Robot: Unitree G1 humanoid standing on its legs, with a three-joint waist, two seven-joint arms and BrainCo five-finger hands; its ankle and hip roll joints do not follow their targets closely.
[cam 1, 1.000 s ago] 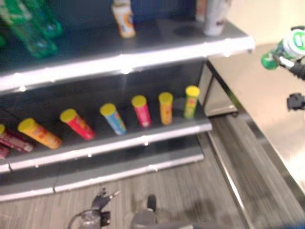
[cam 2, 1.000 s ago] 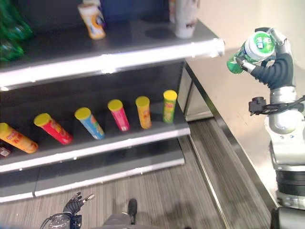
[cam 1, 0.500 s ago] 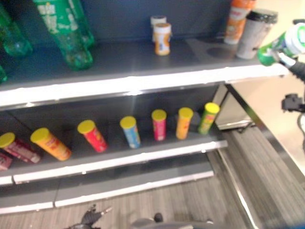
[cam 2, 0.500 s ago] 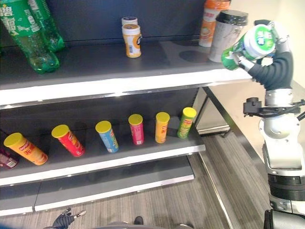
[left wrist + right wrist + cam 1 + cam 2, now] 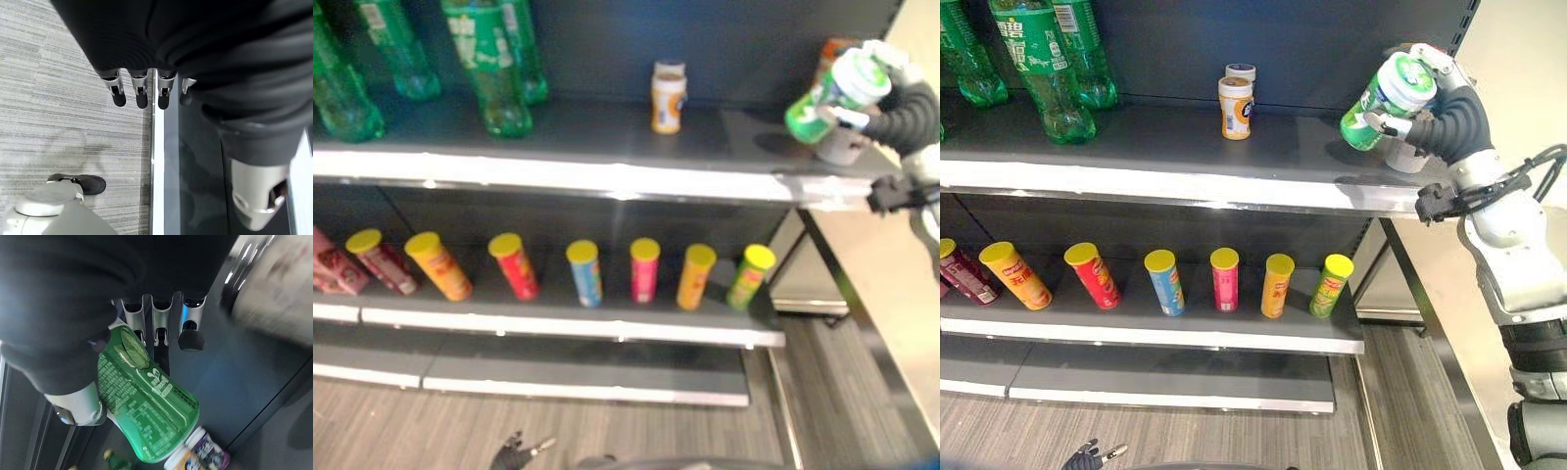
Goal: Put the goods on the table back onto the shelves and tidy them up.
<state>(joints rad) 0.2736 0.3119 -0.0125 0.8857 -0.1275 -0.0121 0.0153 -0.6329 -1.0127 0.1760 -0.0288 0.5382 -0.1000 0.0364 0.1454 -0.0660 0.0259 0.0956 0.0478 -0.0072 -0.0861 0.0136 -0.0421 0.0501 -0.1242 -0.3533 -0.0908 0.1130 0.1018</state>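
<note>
My right hand (image 5: 1451,119) is shut on a green canister with a white lid (image 5: 1383,98), holding it tilted just above the right end of the upper shelf (image 5: 1185,182). Up close, the right wrist view has the fingers (image 5: 190,335) and thumb curled round the green canister (image 5: 146,406). A grey cup (image 5: 1410,157) stands on the shelf right behind the canister, partly hidden by my hand. My left hand (image 5: 1087,456) hangs low near the floor; its fingers (image 5: 141,94) are straight and hold nothing.
A small orange jar and a small purple one stand mid-shelf and several green bottles (image 5: 1043,73) at the left. The lower shelf (image 5: 1165,331) carries a row of several yellow-lidded tubes (image 5: 1224,279). A pale table (image 5: 886,284) with a metal rim adjoins the shelves on the right.
The camera has tilted up and shifted. My right hand has carried the green canister from beside the shelf's end to over the upper shelf's right end.
</note>
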